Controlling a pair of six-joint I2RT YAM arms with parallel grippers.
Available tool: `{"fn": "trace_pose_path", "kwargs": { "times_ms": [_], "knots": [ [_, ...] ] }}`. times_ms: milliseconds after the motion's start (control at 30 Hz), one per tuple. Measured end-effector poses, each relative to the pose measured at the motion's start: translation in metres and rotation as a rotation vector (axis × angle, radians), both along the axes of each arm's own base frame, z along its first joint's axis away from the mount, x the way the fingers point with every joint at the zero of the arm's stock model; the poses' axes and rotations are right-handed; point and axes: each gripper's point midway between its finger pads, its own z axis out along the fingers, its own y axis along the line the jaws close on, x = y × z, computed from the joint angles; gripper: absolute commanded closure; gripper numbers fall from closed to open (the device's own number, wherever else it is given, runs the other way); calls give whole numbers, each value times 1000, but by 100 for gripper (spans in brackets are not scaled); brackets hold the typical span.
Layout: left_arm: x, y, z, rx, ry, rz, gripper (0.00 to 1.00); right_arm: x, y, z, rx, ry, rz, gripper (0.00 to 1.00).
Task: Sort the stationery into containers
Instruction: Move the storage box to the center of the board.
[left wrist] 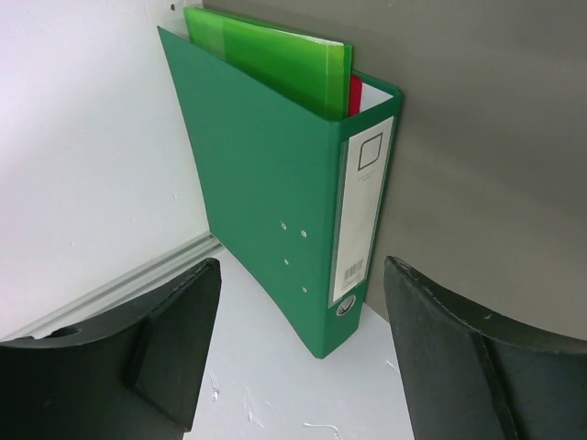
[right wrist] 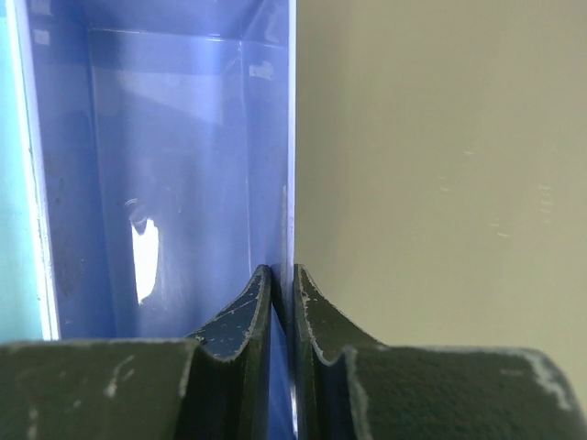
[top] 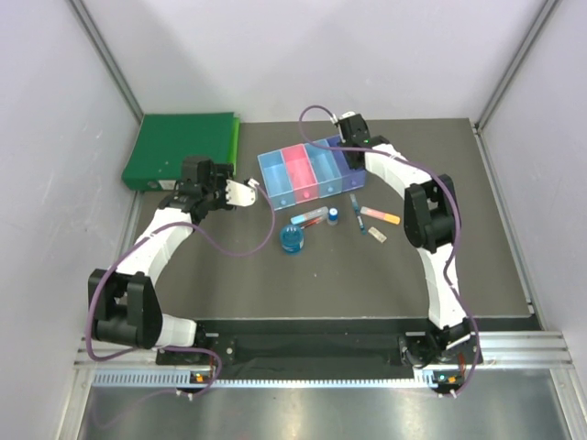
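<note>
I am pinching the thin right-hand wall of the purple translucent plastic bin point(right wrist: 174, 165) with my right pincer point(right wrist: 282, 275), its two dark fingers pressed together on either side of that wall. The purple bin is sitting at the right end of a row of four small joined translucent bins point(top: 275, 194) at the back of the dark grey table point(top: 275, 284). From the left the other three are a light blue bin point(top: 272, 174), a pink bin point(top: 297, 170) and a second light blue bin point(top: 322, 165). I am counting seven pieces of stationery, all lying on the table just in front of the row and outside the bins. There are four pens: a light blue-and-white marker, a red pen point(top: 310, 217), a dark blue pen point(top: 355, 203) and an orange-and-pink marker point(top: 381, 215). There is also one round blue reel point(top: 292, 240), one small blue-and-white bottle point(top: 335, 216) and one tiny pale block point(top: 378, 235). My wrist camera is looking into the purple bin and showing its bare floor with a bright glint. My left pincer point(left wrist: 303, 270) is hanging spread wide and holding nothing, well left of the bins. It is facing one big green lever-arch binder point(left wrist: 266, 183), which is lying at the table's far left corner with a lighter green folder tucked inside it.
</note>
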Motion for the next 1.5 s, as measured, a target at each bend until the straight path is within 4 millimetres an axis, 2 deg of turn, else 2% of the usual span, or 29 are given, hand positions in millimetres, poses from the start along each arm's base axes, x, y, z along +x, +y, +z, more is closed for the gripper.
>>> {"fn": "trace_pose_path", "kwargs": {
  "times_ms": [100,300,500,733,1133,1267,1333,1367,1500],
  "knots": [
    [0,0,-1,1,3,0,23,2,4,-13,26,19,-6,100],
    [2,0,0,6,3,-3,23,-2,8,-15,76,20,-32,100],
    [13,-1,11,15,-19,-11,23,-26,2,-17,116,43,-79,100],
    [26,-2,14,28,-20,-20,23,-50,-5,-17,137,70,-116,100],
    [27,-5,12,21,-12,-42,23,-80,-10,-19,141,85,-136,100],
    [27,-5,12,18,-12,-45,23,-81,-11,-19,134,84,-134,61],
    [27,-6,12,15,-12,-49,23,-86,-13,-22,115,106,-127,52],
    [27,-7,12,13,-12,-52,23,-88,-14,-23,102,116,-121,42],
    [25,-10,9,2,-6,-66,23,-84,-14,-16,83,117,-97,30]
  ]
}}
